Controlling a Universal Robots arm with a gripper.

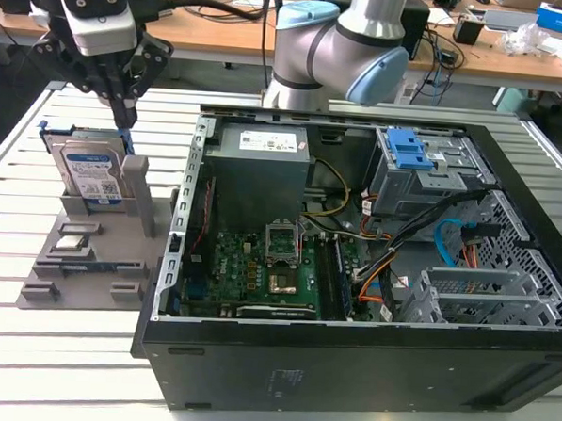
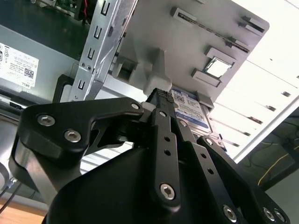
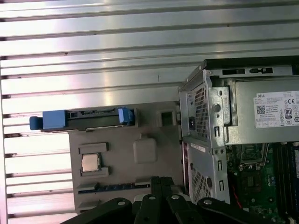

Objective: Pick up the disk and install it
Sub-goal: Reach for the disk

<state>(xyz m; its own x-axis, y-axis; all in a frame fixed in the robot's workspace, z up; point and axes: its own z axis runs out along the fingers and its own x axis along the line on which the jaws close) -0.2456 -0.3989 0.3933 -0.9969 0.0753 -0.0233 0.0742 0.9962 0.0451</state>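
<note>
And here's the arm (image 1: 339, 34): silver-grey tubes and fat rounded joints, sealed with pale blue caps (image 1: 378, 76). At the wrist sits a white-and-grey housing (image 1: 95, 14), boxy with soft corners. Under it is the gripper (image 1: 126, 117), matte black throughout, with angular link plates and slim finger bars dotted with small holes. In the second wrist view, silver socket-head screws (image 2: 167, 190) glint at the pivots, and one fingertip pad (image 2: 161, 94) shows a cross-hatched texture.

A slatted metal table (image 1: 46, 368) is carrying two things. A grey fixture plate (image 1: 128, 254) is lying flat toward the exterior view's left, and an open black computer case (image 1: 348, 374) is sitting just beside it on the right, covering most slats.
</note>
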